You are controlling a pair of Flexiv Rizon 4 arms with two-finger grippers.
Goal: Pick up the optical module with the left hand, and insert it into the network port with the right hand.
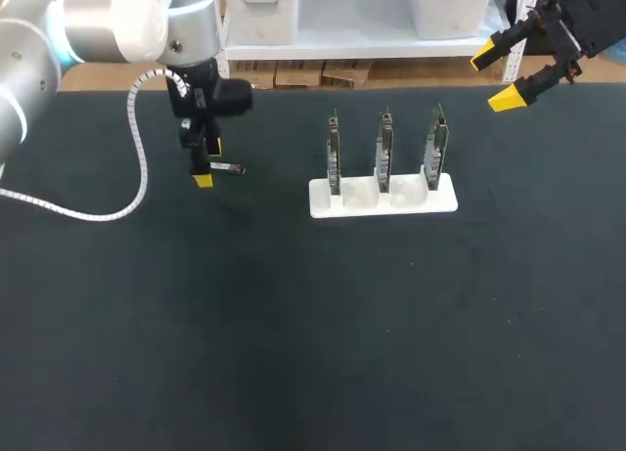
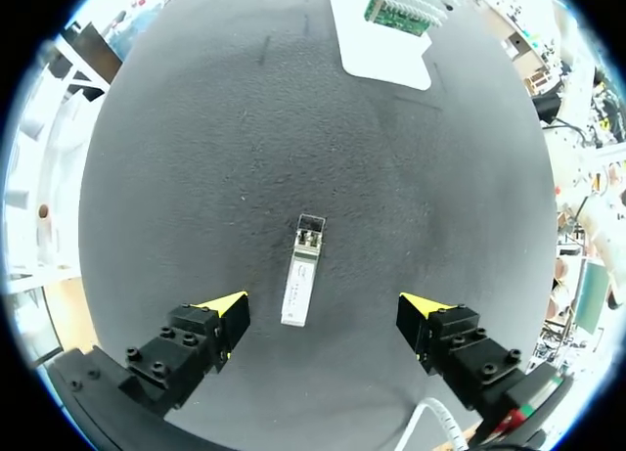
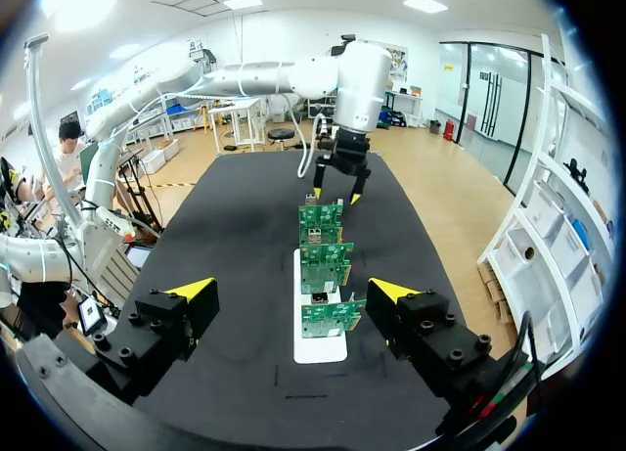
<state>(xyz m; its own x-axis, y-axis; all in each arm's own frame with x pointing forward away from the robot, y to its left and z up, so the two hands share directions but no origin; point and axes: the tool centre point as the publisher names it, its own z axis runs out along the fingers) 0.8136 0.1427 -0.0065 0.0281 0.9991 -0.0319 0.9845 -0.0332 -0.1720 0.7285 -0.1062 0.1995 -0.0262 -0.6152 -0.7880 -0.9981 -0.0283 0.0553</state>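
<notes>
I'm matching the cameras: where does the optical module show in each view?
Head view: optical module lies left of the white board holder.
Left wrist view: under the open left end effector; holder beyond.
Right wrist view: too small to tell; holder just ahead.
Shared landmark: the holder.

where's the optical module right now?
The optical module lies flat on the table, left side in the head view, below the open left gripper, between its fingers but not gripped. The white card rack stands to its right.

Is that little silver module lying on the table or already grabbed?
Lying flat on the table, not grabbed: the module sits between the left gripper's open fingers, neither tip touching it.
</notes>
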